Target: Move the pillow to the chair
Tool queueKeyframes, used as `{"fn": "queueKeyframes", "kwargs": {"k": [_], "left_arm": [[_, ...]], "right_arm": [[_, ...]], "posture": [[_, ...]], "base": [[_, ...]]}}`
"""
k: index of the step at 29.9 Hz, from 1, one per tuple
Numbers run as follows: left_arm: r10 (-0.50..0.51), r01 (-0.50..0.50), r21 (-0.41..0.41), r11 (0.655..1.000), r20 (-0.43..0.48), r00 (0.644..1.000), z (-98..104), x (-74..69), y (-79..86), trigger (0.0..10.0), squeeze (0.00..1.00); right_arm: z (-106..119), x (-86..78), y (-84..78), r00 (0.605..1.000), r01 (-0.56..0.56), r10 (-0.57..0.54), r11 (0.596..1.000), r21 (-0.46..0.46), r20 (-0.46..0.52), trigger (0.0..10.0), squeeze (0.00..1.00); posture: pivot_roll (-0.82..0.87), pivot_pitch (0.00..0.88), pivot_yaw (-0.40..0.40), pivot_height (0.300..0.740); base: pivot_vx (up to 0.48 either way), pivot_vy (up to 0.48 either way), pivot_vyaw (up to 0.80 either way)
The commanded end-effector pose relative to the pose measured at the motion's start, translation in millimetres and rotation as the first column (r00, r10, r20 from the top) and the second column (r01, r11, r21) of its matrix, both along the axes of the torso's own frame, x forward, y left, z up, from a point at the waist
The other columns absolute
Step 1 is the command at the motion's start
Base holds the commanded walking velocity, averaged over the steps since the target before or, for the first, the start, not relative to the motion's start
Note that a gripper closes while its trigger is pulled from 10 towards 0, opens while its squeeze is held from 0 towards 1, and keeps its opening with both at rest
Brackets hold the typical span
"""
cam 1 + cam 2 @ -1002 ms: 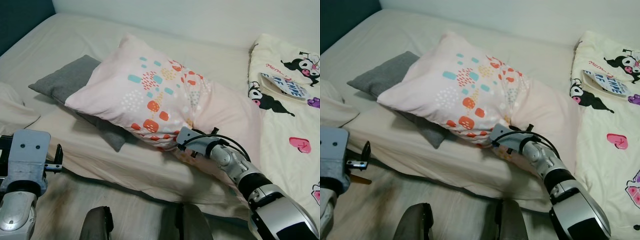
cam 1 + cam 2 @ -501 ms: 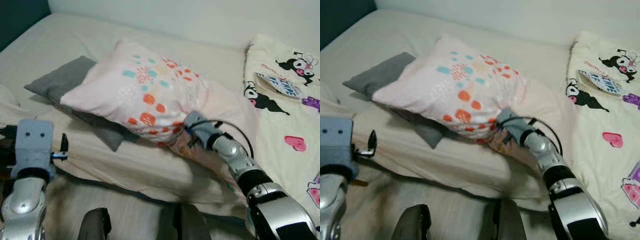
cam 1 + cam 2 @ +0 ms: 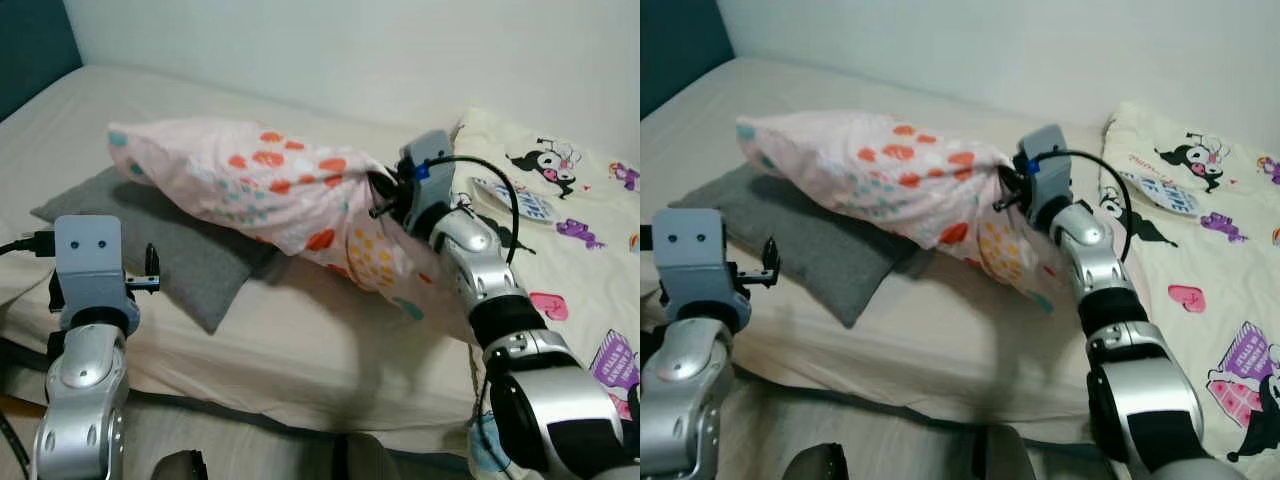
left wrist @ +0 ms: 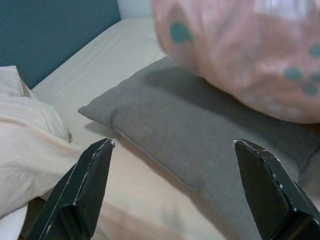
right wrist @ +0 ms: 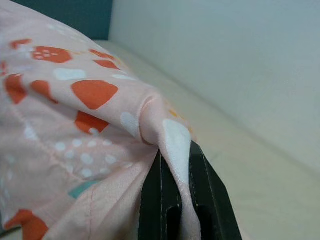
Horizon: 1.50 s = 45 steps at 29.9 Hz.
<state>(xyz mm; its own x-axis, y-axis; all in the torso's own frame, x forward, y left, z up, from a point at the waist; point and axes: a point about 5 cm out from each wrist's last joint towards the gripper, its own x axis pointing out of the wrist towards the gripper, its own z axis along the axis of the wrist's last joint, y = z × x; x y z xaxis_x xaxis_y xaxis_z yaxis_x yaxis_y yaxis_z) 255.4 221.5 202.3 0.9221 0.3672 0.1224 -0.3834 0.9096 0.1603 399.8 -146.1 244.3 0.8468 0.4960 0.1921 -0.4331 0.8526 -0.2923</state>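
The bed spans the scene under a cream sheet, with a cartoon-print quilt covering its 3 o'clock side. A small printed booklet lies on the quilt just past the right arm. At 9 o'clock a grey pillow lies flat on the sheet, directly below the lifted load. The pink patterned pillow hangs in the air above the bed, stretched from 10 o'clock toward the centre, sagging at its loose end near the grey pillow. The right gripper is clenched on a bunched fold of the pink pillow's cover, its arm raised and bent at the elbow. The left gripper stands spread wide, unloaded, low at 8 o'clock and aimed at the grey pillow.
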Motion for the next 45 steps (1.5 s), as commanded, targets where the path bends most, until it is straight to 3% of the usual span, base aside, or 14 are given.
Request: {"fn": "queueKeyframes", "kwargs": {"k": [1,2,6,10,17,24,28,32,34,37,43,45], "left_arm": [[0.002,-0.002,-0.021,1.000,0.007,1.000,-2,2.5,-0.6,10.0,0.00],[0.002,-0.002,-0.021,1.000,0.007,1.000,-2,2.5,-0.6,10.0,0.00],[0.019,-0.018,-0.028,0.999,0.048,0.999,2,10.6,-1.9,10.0,0.00],[0.018,-0.016,-0.035,0.999,0.057,0.998,2,13.2,-6.2,10.0,0.00],[0.020,-0.017,-0.043,0.999,0.056,0.998,-3,13.7,-8.4,10.0,0.00],[0.036,-0.034,-0.033,0.999,0.035,0.999,-10,10.3,-4.0,10.0,0.00],[0.073,-0.073,0.006,0.997,-0.028,0.997,-26,2.3,5.0,10.0,0.00],[0.091,-0.090,0.015,0.996,-0.038,0.995,-29,-0.6,8.7,10.0,0.00],[0.168,-0.167,0.028,0.986,-0.037,0.985,-31,-9.7,22.7,10.0,0.00],[0.233,-0.231,0.045,0.972,-0.029,0.972,-29,-18.1,35.0,10.0,0.00],[0.277,-0.274,0.072,0.959,-0.028,0.960,-28,-24.9,43.9,10.0,0.00],[0.395,-0.391,0.108,0.914,-0.023,0.918,-26,-40.3,64.2,10.0,0.00]], "right_arm": [[35,-1.9,1.6,0.992,-0.033,0.027,0.998,0.049,0.120,0.0,0.00],[35,-1.9,1.6,0.992,-0.033,0.027,0.998,0.049,0.120,0.0,0.00],[70,-6.6,6.5,0.972,-0.099,0.083,0.993,0.062,0.221,0.0,0.00],[85,-10.9,6.8,0.959,-0.128,0.105,0.989,0.069,0.264,0.0,0.00],[92,-17.6,16.1,0.940,-0.205,0.179,0.977,0.062,0.289,0.0,0.00],[70,-24.9,40.8,0.927,-0.325,0.298,0.941,0.093,0.226,0.0,0.00],[26,-39.7,72.8,0.895,-0.442,0.432,0.891,0.104,0.108,0.0,0.00],[15,-42.5,77.3,0.891,-0.452,0.446,0.886,0.098,0.077,0.0,0.00],[-11,-49.6,84.3,0.885,-0.463,0.465,0.879,0.112,0.006,0.0,0.00],[-27,-58.6,90.4,0.874,-0.478,0.486,0.869,0.126,-0.033,0.0,0.00],[-32,-66.8,94.9,0.861,-0.498,0.507,0.856,0.140,-0.042,0.0,0.00],[-30,-73.0,98.5,0.850,-0.517,0.526,0.843,0.147,-0.026,0.0,0.00]], "posture": [[0.03,0.000,-0.159,0.635],[0.03,0.000,-0.159,0.635],[0.02,0.000,-0.162,0.655],[0.02,0.000,-0.163,0.670],[0.02,0.000,-0.167,0.695],[0.02,0.000,-0.166,0.715],[0.03,0.000,-0.165,0.735],[0.03,0.000,-0.165,0.740],[0.04,0.000,-0.168,0.740],[0.05,0.000,-0.168,0.740],[0.06,0.000,-0.166,0.740],[0.06,0.000,-0.164,0.740]], "base": [[-0.480,0.000,0.00],[-0.480,0.000,0.00],[0.000,0.000,0.00],[0.000,0.000,0.00],[0.000,0.000,0.00],[0.000,0.000,0.00],[0.000,0.000,0.00],[0.000,0.000,0.00],[0.000,0.000,0.00],[0.000,0.000,0.00],[0.000,0.000,0.00],[0.000,0.000,0.79]]}}
